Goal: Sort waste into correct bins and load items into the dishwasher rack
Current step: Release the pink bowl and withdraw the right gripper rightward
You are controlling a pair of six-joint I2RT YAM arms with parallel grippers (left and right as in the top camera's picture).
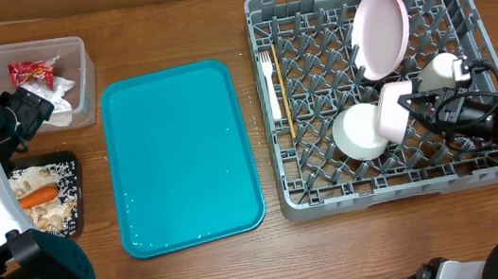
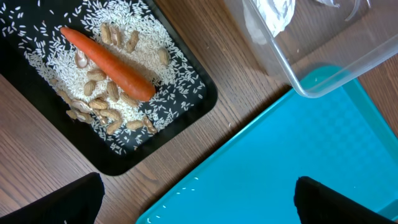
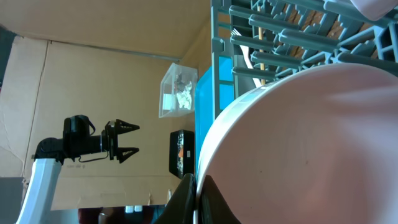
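Bowl first: a smooth, matte pinkish bowl lies tipped on its side inside the grey latticed rack, right beside a rounder white bowl. The right gripper is clamped on its thin curved rim. Behind it, the glossy round plate stands on edge among the pegs. Across the table, the left gripper hovers with jaws wide apart, holding nothing, left of the teal tray, near the black tray with scattered rice and 1 carrot.
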